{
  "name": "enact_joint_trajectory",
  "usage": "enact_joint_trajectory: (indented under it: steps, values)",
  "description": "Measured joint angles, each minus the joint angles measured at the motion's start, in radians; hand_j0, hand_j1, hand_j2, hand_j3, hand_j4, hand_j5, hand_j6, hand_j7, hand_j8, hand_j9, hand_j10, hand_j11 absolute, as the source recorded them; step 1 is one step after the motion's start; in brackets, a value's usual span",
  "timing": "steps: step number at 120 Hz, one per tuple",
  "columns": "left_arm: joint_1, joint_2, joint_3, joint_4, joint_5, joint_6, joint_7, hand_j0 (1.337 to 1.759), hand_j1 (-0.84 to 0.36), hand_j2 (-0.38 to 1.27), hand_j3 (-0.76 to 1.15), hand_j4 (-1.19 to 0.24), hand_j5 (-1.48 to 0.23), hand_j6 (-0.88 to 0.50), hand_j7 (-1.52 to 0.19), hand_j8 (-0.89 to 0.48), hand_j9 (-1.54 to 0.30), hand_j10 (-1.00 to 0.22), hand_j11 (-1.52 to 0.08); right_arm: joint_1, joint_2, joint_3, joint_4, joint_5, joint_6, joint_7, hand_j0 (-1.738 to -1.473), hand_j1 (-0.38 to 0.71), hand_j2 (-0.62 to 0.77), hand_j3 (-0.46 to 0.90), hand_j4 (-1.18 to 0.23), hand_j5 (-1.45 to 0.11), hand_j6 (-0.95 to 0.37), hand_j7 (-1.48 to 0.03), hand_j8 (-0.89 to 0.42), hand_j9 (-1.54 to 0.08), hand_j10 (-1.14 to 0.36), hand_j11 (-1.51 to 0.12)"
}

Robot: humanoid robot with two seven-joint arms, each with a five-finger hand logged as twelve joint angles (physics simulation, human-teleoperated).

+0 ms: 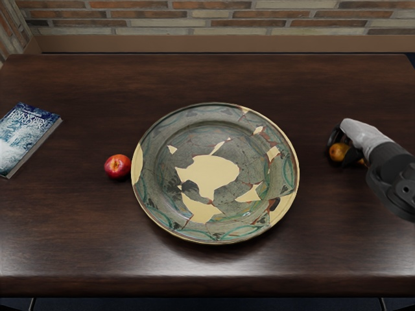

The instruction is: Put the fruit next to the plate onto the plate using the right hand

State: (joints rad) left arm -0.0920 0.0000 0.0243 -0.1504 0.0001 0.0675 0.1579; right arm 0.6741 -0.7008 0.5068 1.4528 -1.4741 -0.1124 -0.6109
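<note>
A dark wooden table [78, 246] seen from above at a slant, with a brick wall [207, 16] on the far side. A large patterned plate [207, 175], green and cream, lies in the middle. My right hand [355, 139] comes in from the right edge and sits at the right of the table, apart from the plate's right rim. Its dark fingers [333, 138] are curled closely around a small orange fruit [338, 151], which shows between them; they appear to have it in a grasp. I cannot tell whether the fruit is clear of the table. A red apple [117, 166] rests just beside the plate's left rim, and a book [24, 137] lies at the far left edge. My left arm is not in view. I judge the step in hand to be the pick-up. The next move calls for lifting the fruit, carrying it left over the rim, and lowering it onto the plate before letting go
</note>
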Motion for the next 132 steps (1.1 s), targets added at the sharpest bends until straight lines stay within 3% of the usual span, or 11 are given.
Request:
enact_joint_trajectory:
  steps: [67, 101, 132]
  values:
    - [0.0, 0.0, 0.0, 0.0, 0.0, 0.0, 0.0, 1.658, 0.33, 0.0, 0.0, -0.02, -0.02, -0.02, -0.02, -0.02, -0.02, -0.02, -0.02, 0.106, -0.045, 0.086, 0.109, 0.044, 0.155, 0.0, -1.656, 0.32, 0.49, 0.0, -0.72, -0.99, -0.54, -0.96, -0.54, -0.98, -0.72, -0.98]
    - [0.001, 0.0, 0.0, 0.0, 0.0, 0.0, 0.0, 1.658, 0.33, 0.0, 0.0, -0.02, -0.02, -0.02, -0.02, -0.02, -0.02, -0.02, -0.02, 0.147, -0.055, 0.1, 0.223, 0.073, 0.182, 0.0, -1.657, 0.34, 0.5, 0.0, -0.71, -1.02, -0.52, -0.97, -0.52, -0.98, -0.71, -0.98]
    - [0.0, 0.0, 0.0, 0.0, 0.0, 0.0, 0.0, 1.658, 0.33, 0.0, 0.0, -0.02, -0.02, -0.02, -0.02, -0.02, -0.02, -0.02, -0.02, 0.184, -0.02, 0.107, 0.263, 0.122, 0.213, 0.0, -1.658, 0.37, 0.57, 0.0, -0.71, -1.03, -0.5, -0.97, -0.5, -0.99, -0.72, -1.0]
